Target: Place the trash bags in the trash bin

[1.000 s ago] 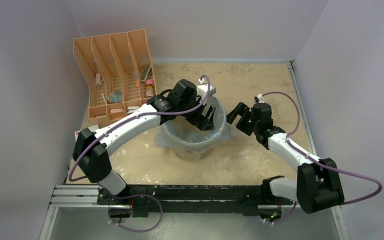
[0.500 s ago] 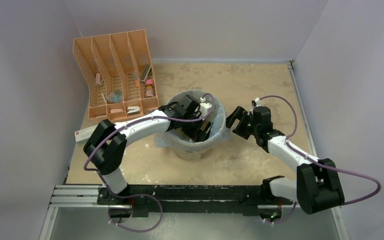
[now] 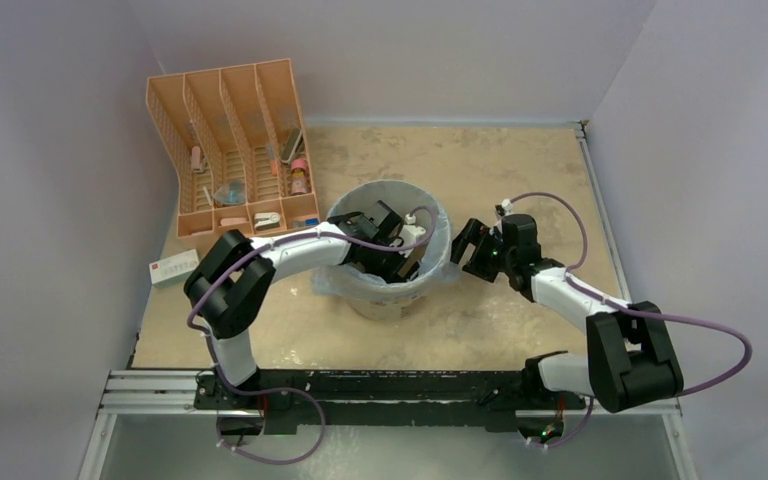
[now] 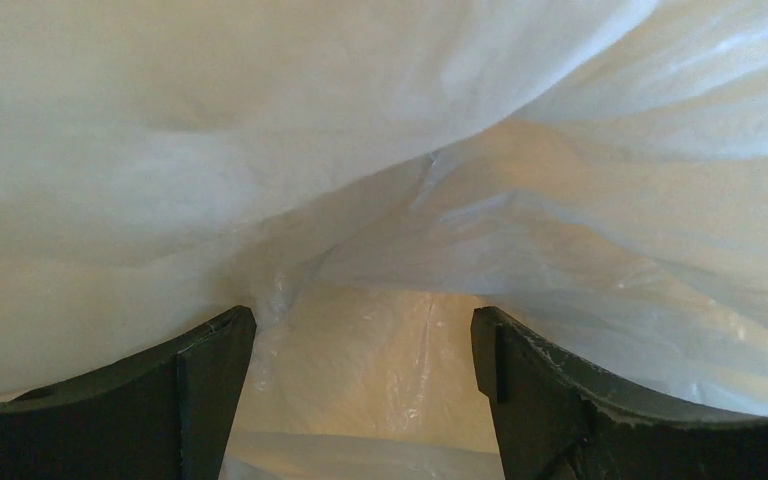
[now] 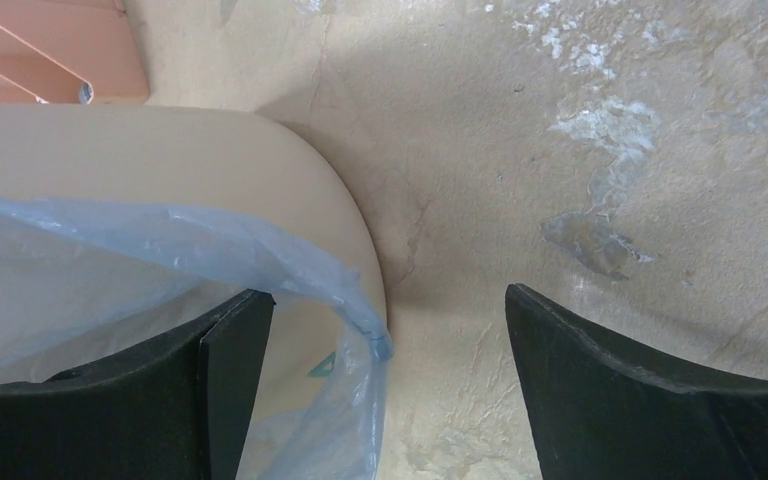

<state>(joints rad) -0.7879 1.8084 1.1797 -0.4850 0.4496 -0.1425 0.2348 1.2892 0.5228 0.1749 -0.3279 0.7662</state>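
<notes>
While the left gripper [image 3: 406,262] sits open inside the bin [image 3: 392,306] at frame center, we see the bag [image 3: 334,283] draped over the rim. Its right edge hangs just left of the open, empty right gripper [image 3: 466,248].

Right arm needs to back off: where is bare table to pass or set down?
Bare table beyond the trash bin, up to the back wall and right edge; also the near strip between bin and arm bases. Crowded: orange rack far left, left gripper inside the bin, right gripper beside its right rim.
</notes>
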